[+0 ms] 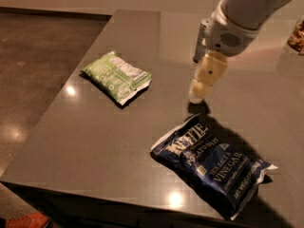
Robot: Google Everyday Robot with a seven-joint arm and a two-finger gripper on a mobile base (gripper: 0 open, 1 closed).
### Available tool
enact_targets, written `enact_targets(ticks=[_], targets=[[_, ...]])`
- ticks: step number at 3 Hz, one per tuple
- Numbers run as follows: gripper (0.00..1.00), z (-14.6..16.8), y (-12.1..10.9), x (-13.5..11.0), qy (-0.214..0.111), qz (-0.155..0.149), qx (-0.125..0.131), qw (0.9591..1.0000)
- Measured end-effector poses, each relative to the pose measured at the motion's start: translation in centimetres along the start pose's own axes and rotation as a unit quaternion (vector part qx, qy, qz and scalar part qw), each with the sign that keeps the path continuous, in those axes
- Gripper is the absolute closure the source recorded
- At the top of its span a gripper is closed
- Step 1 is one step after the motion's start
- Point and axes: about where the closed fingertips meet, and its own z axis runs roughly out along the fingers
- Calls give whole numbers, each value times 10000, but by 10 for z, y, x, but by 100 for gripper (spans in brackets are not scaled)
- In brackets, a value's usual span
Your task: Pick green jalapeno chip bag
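The green jalapeno chip bag point(117, 76) lies flat on the grey table point(95, 137), left of centre, with its white label panel facing up. My gripper point(197, 95) hangs from the white arm at the upper right. It hovers above the table, to the right of the green bag and just above the top edge of the blue bag. It holds nothing that I can see.
A larger dark blue Kettle chip bag point(211, 163) lies at the front right. A silver can point(201, 38) stands behind my arm, partly hidden by it. A brown object point(297, 36) shows at the right edge. The table's left edge drops to a dark floor.
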Motion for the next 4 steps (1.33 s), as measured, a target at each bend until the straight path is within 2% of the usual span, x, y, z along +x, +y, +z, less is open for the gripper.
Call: enact_targets(ticks=[2, 4], targets=[[0, 51, -6, -72, -402, -50, -161, 9990], [0, 99, -15, -126, -603, -11, -377, 9975]])
